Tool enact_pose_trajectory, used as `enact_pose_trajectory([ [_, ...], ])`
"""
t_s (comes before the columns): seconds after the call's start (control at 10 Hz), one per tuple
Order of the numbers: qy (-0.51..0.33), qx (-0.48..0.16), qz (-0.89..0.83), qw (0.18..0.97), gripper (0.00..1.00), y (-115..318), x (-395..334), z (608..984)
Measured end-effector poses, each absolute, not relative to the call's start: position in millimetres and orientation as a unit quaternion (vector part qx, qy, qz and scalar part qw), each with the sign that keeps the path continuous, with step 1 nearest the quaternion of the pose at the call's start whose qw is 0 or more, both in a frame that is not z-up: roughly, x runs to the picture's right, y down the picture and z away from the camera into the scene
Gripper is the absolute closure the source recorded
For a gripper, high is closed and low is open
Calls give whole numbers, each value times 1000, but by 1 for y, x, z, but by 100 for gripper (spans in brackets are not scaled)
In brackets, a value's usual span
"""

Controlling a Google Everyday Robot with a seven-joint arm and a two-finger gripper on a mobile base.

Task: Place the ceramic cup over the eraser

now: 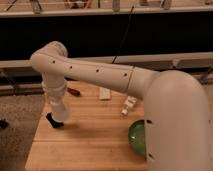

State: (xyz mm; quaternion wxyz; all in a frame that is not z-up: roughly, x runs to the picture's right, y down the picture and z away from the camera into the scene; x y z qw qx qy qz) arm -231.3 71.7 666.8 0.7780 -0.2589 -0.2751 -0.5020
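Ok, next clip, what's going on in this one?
A single robot arm reaches across a wooden table, its hand low at the left side, right over the black eraser. The ceramic cup appears to be at the hand's tip, just above the eraser. A green bowl and a white bottle sit further right.
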Motion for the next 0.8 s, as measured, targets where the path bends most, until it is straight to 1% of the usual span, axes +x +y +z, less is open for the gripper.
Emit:
enact_pose_trajectory([
  [0.8,-295,-259,-531,751,100,73,-272,677],
])
